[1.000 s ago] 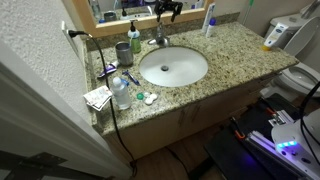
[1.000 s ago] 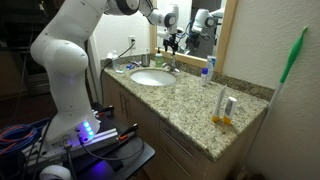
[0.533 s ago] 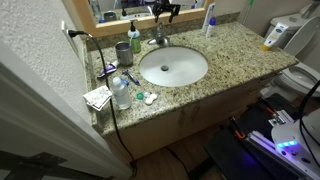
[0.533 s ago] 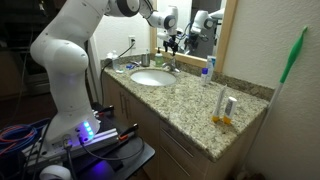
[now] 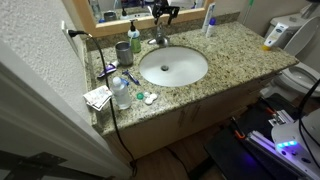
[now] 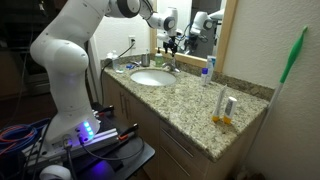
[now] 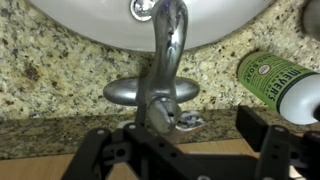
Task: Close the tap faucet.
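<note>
The white arm (image 6: pixel 68 55) rises in a tall bend well behind the pincer, and its upper links reach across to a wrist (image 6: pixel 160 18) just above it. The black pincer (image 6: pixel 172 42) hangs from that wrist, pointing downward. In the wrist view its two dark fingers (image 7: pixel 105 152) stand wide apart, jaws open.

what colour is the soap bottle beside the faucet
Green; the soap bottle shows best in the wrist view.
</note>
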Controlling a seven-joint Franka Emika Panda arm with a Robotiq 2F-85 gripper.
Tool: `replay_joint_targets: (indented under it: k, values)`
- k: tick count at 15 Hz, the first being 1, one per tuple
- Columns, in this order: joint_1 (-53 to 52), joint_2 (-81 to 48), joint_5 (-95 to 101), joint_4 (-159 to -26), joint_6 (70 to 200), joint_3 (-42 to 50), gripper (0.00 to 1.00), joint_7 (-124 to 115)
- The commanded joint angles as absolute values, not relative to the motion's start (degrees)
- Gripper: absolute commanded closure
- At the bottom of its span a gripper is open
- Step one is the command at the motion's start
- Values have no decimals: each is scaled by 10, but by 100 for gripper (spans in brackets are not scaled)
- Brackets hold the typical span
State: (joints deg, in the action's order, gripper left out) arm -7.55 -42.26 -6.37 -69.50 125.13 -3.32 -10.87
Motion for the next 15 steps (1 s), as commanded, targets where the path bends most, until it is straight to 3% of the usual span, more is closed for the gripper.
replay_joint_targets:
  k: [1, 9, 15]
  values:
    - [-75, -421, -63, -695, 1254, -35, 40, -106]
    - [-76, -419, -57, -694, 1242, -30, 95, -110]
    - [-69, -424, -65, -683, 1138, -39, 93, -100]
